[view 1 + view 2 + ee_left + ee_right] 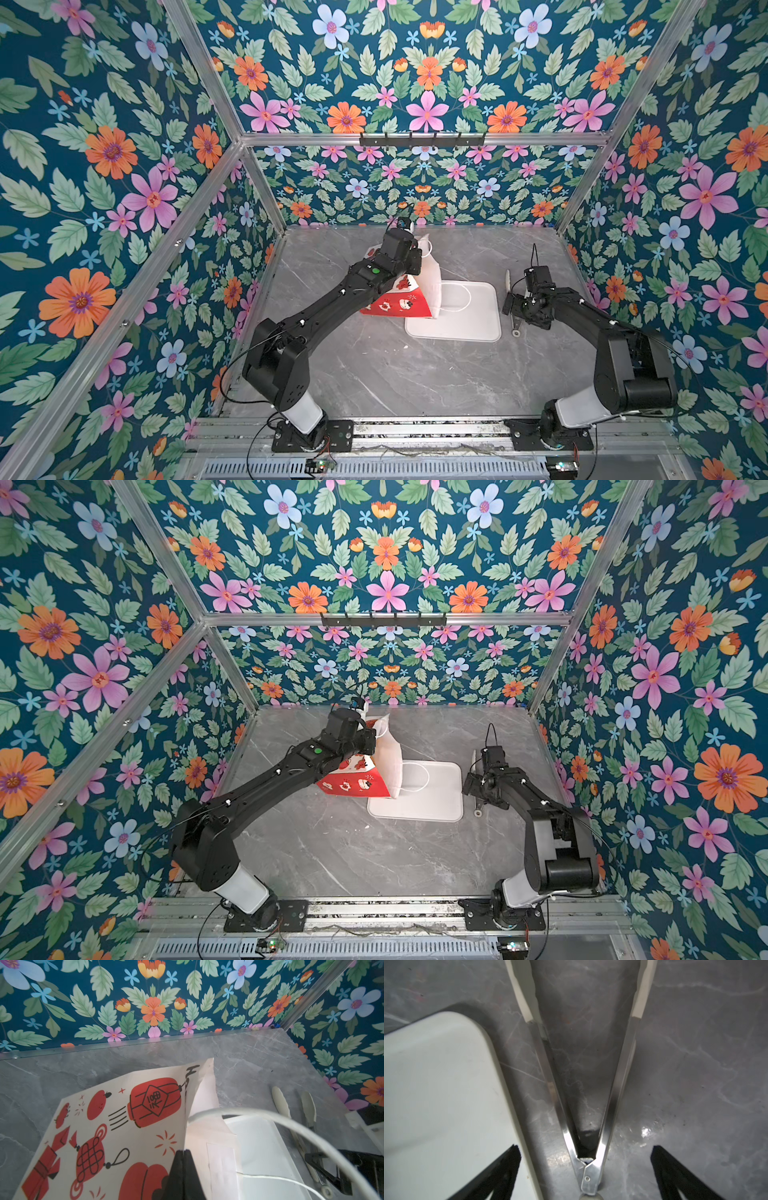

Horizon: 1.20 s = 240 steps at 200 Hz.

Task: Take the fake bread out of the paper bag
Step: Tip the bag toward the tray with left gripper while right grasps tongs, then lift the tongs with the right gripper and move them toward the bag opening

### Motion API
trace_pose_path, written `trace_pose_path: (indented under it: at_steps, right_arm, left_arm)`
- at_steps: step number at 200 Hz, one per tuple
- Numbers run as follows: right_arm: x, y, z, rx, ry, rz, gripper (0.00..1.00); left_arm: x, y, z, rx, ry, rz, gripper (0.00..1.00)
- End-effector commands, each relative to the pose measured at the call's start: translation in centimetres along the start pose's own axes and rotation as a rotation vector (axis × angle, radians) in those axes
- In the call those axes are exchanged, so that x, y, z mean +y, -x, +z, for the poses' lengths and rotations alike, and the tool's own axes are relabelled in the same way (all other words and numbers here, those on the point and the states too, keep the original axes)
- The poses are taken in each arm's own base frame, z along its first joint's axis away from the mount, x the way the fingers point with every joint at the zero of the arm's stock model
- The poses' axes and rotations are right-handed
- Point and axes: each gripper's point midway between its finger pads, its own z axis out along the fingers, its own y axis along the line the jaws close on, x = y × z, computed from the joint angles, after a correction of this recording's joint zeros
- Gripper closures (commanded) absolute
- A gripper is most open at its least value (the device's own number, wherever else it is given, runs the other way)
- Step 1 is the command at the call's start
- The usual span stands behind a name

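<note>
Left pincer [184,1152] clenches the paper bag [135,1115] by its rim, probably light and flimsy; right pincer [585,1147] gapes over tongs [612,1084].

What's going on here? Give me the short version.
The left gripper is shut on the edge of the paper bag, holding it tilted at the edge of the white tray. The right gripper is open, straddling metal tongs that lie on the table beside the tray. No fake bread is in view.
</note>
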Motion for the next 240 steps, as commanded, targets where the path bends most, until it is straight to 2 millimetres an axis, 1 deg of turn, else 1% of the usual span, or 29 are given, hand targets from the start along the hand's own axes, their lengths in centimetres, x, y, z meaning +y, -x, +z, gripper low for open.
trace_pose_path:
  at_steps: [1,25,47,65,68,78,101,120,132,154,162,172,182,187,188,190,193,208,216,227,240]
  right_arm:
    - [-0.2,-0.5,0.4,0.043,-0.007,0.018,0.01]
    - [-0.1,-0.1,0.8,0.054,-0.005,0.033,0.01]
    - [0.1,0.1,1.3,0.073,0.005,0.044,0.01]
    - [0.4,0.6,1.5,0.081,0.022,0.059,0.02]
    - [0.2,0.1,2.4,0.108,0.013,0.061,0.03]
    - [0.3,0.3,2.7,0.118,0.013,0.064,0.04]
    - [0.4,0.6,3.2,0.136,0.01,0.067,0.1]
    - [0.4,0.4,3.7,0.165,0.004,0.07,0.2]
    - [0.3,0.4,3.7,0.168,0.002,0.07,0.31]
    - [-0.1,0.3,3.4,0.155,-0.017,0.079,0.6]
    - [-0.3,0.3,3.2,0.145,-0.021,0.081,0.72]
    - [-0.5,0.2,2.9,0.132,-0.027,0.086,0.82]
    - [-0.7,0.2,2.3,0.107,-0.029,0.085,0.89]
    - [-0.8,-0.1,2.2,0.103,-0.027,0.084,0.92]
    - [-0.8,-0.3,2.3,0.105,-0.028,0.083,0.92]
    - [-0.7,0.1,1.6,0.082,-0.017,0.082,0.93]
    - [-0.7,0.2,1.2,0.068,-0.012,0.082,0.94]
    - [-0.4,-0.4,-0.3,0.039,0.01,0.066,0.95]
    - [0.2,-0.8,-1.2,0.028,0.035,0.043,0.95]
    - [1.6,-1.6,-2.7,0.022,0.084,-0.008,0.95]
    - [4.0,-3.1,-4.6,0.028,0.144,-0.11,0.94]
  left_arm:
    - [-0.8,0.0,0.4,-0.01,0.013,0.042,1.0]
    - [-2.3,-0.5,1.0,0.0,-0.017,0.077,1.0]
    - [-3.0,-1.2,1.2,0.014,-0.028,0.127,1.0]
    - [-3.0,-1.8,1.0,0.023,-0.032,0.16,1.0]
    - [-3.0,-1.8,0.9,0.024,-0.035,0.163,1.0]
    - [-3.0,-2.2,0.7,0.029,-0.04,0.172,1.0]
    - [-2.5,-3.1,0.4,0.042,-0.035,0.187,1.0]
    - [-2.2,-3.9,0.2,0.055,-0.031,0.192,1.0]
    - [-2.0,-4.4,0.0,0.06,-0.031,0.194,1.0]
    - [-1.7,-4.8,-0.3,0.06,-0.028,0.195,1.0]
    - [-1.7,-4.8,-0.5,0.053,-0.031,0.194,1.0]
    - [-1.6,-4.8,-0.7,0.045,-0.033,0.192,1.0]
    - [-1.5,-4.9,-0.8,0.039,-0.031,0.192,1.0]
    - [-1.5,-4.9,-0.9,0.035,-0.033,0.195,1.0]
    - [-1.5,-4.8,-0.9,0.035,-0.034,0.195,1.0]
    - [-1.5,-4.9,-0.9,0.035,-0.034,0.196,1.0]
    - [-1.5,-4.8,-0.9,0.034,-0.034,0.197,1.0]
    - [-1.5,-4.8,-1.0,0.034,-0.035,0.208,1.0]
    - [-1.5,-4.8,-1.1,0.034,-0.033,0.213,1.0]
    - [-1.4,-4.6,-1.1,0.031,-0.028,0.222,1.0]
    - [-1.3,-4.4,-1.2,0.028,-0.019,0.231,1.0]
